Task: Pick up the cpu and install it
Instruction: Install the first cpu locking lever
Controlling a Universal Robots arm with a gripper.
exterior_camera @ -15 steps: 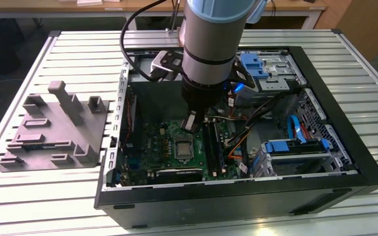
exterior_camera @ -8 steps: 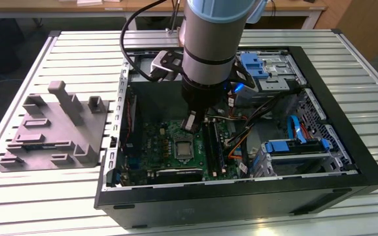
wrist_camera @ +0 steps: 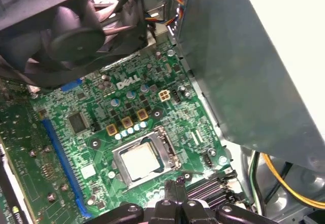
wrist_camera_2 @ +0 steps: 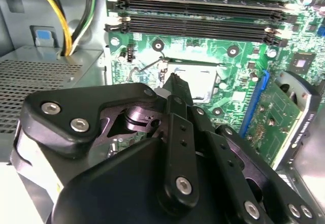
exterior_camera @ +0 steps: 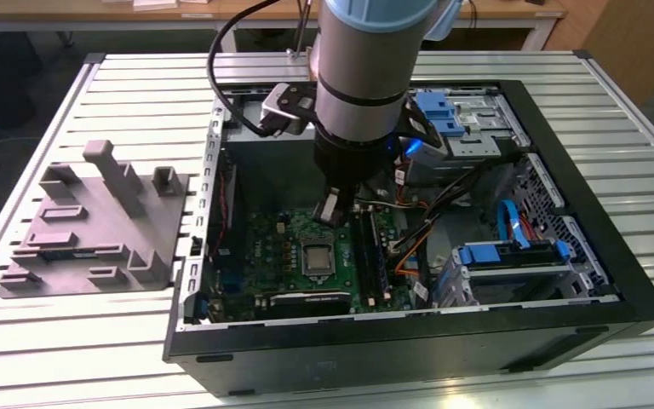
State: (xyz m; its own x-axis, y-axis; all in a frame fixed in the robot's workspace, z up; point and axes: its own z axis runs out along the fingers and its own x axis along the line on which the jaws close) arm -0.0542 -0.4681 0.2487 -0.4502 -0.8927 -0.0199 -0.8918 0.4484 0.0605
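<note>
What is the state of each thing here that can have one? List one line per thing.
cpu: seated in the motherboard socket, metal frame around it.
gripper: fingers together, holding nothing, above the board near the socket.
computer case: lying on its side, side panel off, interior exposed.
memory slots: at least one filled.
grey tray: on the table beside the case, a memory stick in it.

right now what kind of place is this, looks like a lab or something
Probably a robotics lab or test workbench. An open computer case lies on a slatted metal table, the arm's gripper hangs over its green motherboard, and a grey moulded tray sits beside the case.
</note>
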